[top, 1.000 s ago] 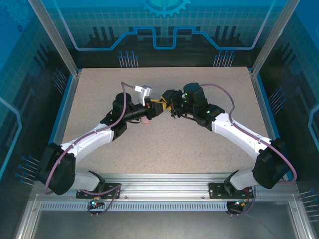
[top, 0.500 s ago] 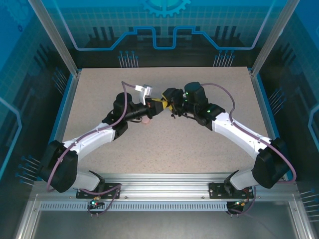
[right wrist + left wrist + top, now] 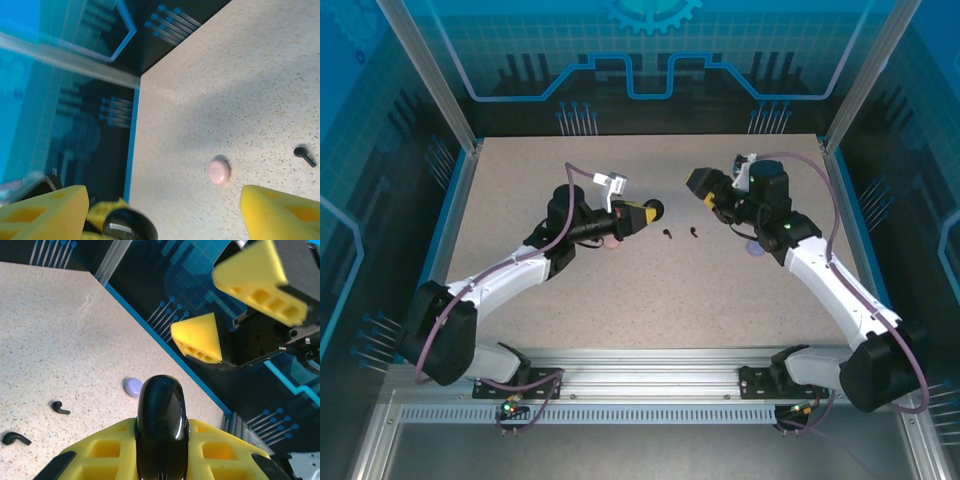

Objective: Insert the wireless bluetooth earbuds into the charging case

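The left gripper [image 3: 640, 216] clamps a glossy black charging case [image 3: 160, 415] edgewise between its yellow pads [image 3: 212, 442]. The right gripper [image 3: 704, 189] hangs wide open and empty. Two black earbuds [image 3: 667, 234] lie loose on the speckled table [image 3: 620, 300] between the arms, apart from the case. Those broad pads could flick so tiny a bud away or pinch it crooked, and the case looks shut. No legible writing.

Count: two black earbuds [image 3: 667, 234] near the black case [image 3: 653, 208]. Three round cases: black case, pink case [image 3: 218, 171], lilac case [image 3: 132, 386].
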Motion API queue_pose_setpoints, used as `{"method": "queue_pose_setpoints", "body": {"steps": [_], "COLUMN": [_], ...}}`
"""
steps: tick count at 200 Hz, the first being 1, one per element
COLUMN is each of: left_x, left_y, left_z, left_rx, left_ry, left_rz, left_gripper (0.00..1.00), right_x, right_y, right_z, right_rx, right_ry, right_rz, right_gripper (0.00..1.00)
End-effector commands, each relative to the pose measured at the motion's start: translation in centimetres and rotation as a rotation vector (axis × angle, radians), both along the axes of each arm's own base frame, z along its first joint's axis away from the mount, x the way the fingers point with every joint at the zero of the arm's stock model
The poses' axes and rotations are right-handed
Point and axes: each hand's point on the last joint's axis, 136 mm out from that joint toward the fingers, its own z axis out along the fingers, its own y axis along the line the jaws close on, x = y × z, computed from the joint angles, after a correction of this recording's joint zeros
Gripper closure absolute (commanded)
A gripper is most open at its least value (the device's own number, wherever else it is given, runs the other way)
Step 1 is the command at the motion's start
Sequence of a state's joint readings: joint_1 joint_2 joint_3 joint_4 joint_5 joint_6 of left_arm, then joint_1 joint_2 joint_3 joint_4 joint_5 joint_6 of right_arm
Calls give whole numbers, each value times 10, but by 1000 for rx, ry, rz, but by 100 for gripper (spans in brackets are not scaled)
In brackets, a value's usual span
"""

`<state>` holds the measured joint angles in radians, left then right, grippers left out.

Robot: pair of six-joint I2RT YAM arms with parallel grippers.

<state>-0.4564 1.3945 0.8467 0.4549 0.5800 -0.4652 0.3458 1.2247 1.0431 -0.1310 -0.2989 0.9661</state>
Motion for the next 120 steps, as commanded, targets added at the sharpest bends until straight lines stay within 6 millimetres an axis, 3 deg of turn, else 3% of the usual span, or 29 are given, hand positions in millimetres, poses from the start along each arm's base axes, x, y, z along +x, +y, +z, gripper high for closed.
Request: {"method": "queue_pose_setpoints", "body": {"steps": [1,40,120], "left_x": [-11,-16,-17], "left_y": [-6,-9,-10], "left_z": [22,27,33], "left_rx": [-20,-24,-30], "left_ry": [-23,-15,-18], "left_rz": [-103,-137,-150], "left_gripper": [100,100,100], "right_x": [-31,-47,-37], "right_y": [21,35,59], "right_z": [5,2,-18], "right_rx": [-133,-159,-185], "right_ry": [-225,-302,-260], "right_rz": [289,411,449], "right_gripper": [21,24,31]}}
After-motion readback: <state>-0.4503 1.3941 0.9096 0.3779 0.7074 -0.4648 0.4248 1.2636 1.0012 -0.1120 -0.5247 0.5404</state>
